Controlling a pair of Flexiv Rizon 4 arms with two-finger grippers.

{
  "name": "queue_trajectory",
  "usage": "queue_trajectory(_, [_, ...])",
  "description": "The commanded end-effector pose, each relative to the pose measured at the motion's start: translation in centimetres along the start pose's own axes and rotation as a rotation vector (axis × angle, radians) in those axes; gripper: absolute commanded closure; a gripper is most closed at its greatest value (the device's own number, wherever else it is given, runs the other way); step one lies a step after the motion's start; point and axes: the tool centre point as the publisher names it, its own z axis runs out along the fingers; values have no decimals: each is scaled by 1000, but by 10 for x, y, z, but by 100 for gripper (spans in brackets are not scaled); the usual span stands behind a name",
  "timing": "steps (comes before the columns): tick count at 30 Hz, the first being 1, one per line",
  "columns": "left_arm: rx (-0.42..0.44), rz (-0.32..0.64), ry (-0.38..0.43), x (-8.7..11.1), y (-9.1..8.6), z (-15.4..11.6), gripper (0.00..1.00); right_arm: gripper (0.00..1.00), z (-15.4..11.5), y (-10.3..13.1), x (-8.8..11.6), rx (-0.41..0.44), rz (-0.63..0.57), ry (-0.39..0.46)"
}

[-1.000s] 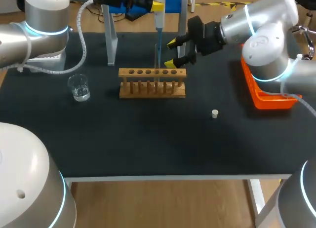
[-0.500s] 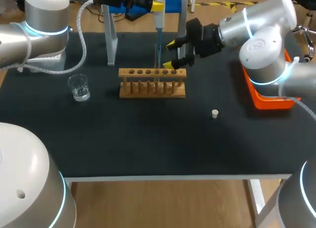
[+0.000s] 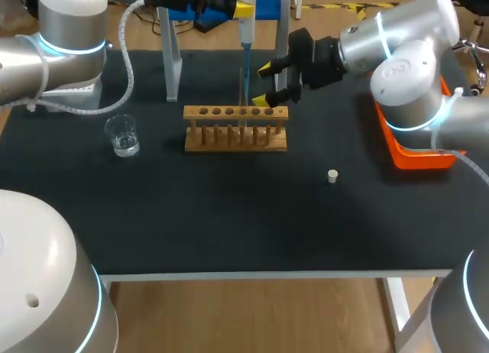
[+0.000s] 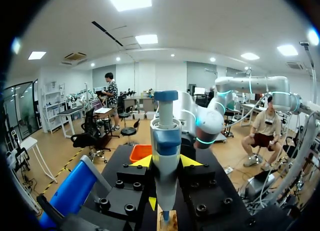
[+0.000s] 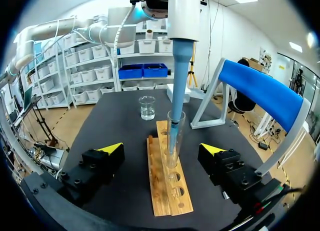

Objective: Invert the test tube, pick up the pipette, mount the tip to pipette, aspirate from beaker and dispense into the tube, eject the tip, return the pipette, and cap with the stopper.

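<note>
Right gripper [image 3: 265, 82] barely moved (jaws apart); pipette [image 3: 245, 43] unmoved.

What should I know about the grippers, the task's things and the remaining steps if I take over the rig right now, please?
Left gripper: shut on the pipette, upright over the rack, its blue tip inside the test tube.
Right gripper: open, empty, at the rack's right end, not touching the tube.
Beaker: left of the rack. Stopper: loose on the table.
Done: tube upright, pipette picked up, tip mounted. Whether dispensing is finished, I cannot tell.
Left: eject tip, return pipette, cap tube.
</note>
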Motion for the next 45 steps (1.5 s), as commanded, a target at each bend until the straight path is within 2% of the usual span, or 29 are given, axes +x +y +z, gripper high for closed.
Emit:
queue_trajectory(1, [-1,-1,1,0,-1,0,100,0,1,0,0,2,0,0])
queue_trajectory(9, [-4,1,-5,2,-2,-1,100,0,1,0,0,2,0,0])
queue_trajectory(26, [-19,40,-32,14,-17,1,100,0,1,0,0,2,0,0])
queue_trajectory(45, [-31,64,-35,17,-27,3,100,0,1,0,0,2,0,0])
